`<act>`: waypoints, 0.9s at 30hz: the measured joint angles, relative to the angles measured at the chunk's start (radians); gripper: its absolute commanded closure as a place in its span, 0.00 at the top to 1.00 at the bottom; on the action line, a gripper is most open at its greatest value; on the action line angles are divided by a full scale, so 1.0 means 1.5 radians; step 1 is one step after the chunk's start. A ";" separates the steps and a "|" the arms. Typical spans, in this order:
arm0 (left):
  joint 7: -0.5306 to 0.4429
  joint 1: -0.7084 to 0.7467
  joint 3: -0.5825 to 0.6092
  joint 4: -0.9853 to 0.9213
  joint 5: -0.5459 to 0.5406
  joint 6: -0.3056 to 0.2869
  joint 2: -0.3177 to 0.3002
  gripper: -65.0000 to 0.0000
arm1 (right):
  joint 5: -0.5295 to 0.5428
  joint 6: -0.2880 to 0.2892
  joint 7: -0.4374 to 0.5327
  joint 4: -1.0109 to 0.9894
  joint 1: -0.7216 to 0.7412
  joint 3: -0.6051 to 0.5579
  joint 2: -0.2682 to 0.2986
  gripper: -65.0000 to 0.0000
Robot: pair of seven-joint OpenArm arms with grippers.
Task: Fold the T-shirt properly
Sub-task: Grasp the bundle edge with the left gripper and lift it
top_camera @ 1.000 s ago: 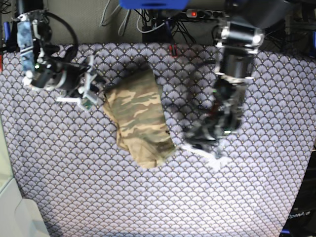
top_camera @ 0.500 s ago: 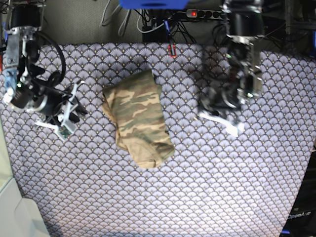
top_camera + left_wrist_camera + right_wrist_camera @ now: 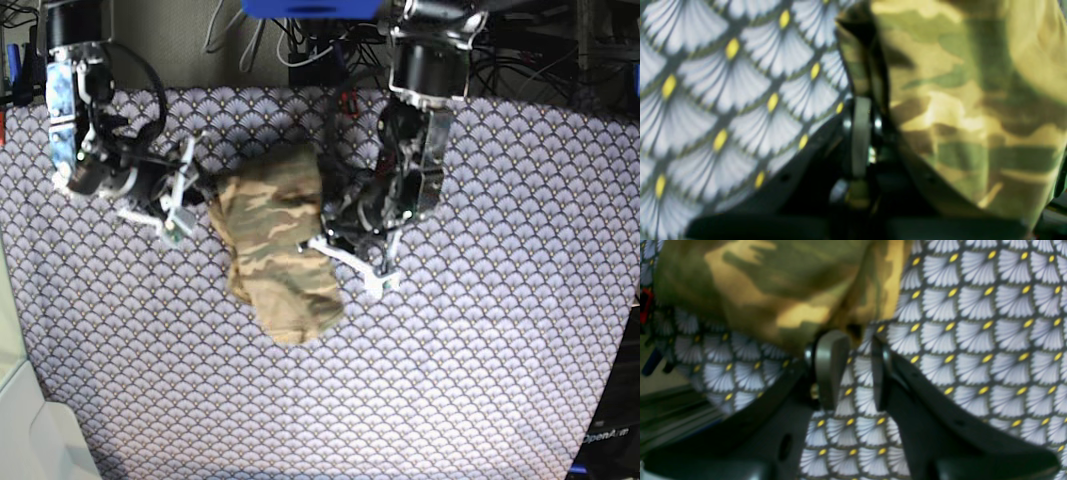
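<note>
Table draped in purple scallop-patterned cloth point(image 3: 480, 350), each fan tipped yellow; cables and a power strip point(image 3: 415, 28) seen behind the far edge. The T-shirt point(image 3: 275, 240), soft camouflage in tan, olive and brown, lies bundled into a narrow lengthwise shape mid-table.

Base view only: both arms flank the bundle. Left gripper point(image 3: 862, 110) is seen clenched, fingers pressed together at the shirt's dark edge; whether cloth is pinched cannot be told. Right gripper point(image 3: 853, 343) is held parted, nothing between the grey pads, just beside the shirt's rim.
</note>
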 measured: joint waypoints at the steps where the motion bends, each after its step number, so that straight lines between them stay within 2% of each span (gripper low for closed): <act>1: -0.004 -0.009 0.001 -0.010 0.001 0.000 0.001 0.00 | 0.000 0.000 -0.001 0.009 -0.011 0.000 -0.004 0.24; 6: -0.008 -0.017 0.001 -0.016 0.000 0.002 0.001 0.00 | 0.003 0.000 0.003 0.074 -0.068 -0.001 -0.014 0.24; 8: 0.023 -0.014 0.000 0.003 0.002 0.003 -0.005 0.00 | 0.003 0.000 0.001 0.087 -0.075 0.006 -0.012 0.24; 11: 0.069 0.012 -0.002 0.090 -0.002 0.002 -0.040 0.00 | 0.008 0.003 0.004 0.118 -0.082 0.074 0.013 0.24; 13: 0.090 0.041 -0.015 0.158 0.016 0.014 -0.057 0.00 | -0.004 0.002 -0.009 0.136 -0.082 0.124 0.025 0.24; 16: 0.140 0.078 -0.043 0.246 0.008 0.006 -0.050 0.00 | 0.021 0.000 -0.031 0.154 -0.036 0.127 0.031 0.24; 19: 0.167 0.093 -0.040 0.319 0.001 0.006 -0.031 0.00 | 0.079 0.000 -0.093 0.150 0.045 0.125 0.025 0.24; 23: 0.162 0.090 0.006 0.360 -0.033 0.003 0.005 0.00 | 0.106 0.000 -0.150 0.138 0.114 0.094 0.012 0.24; 25: 0.158 0.083 0.047 0.336 -0.036 0.002 0.007 0.00 | 0.133 0.000 -0.155 0.138 0.140 0.072 0.001 0.24; 27: 0.124 0.072 0.079 0.290 -0.029 0.005 0.006 0.00 | 0.122 0.000 -0.168 0.138 0.161 0.054 -0.001 0.24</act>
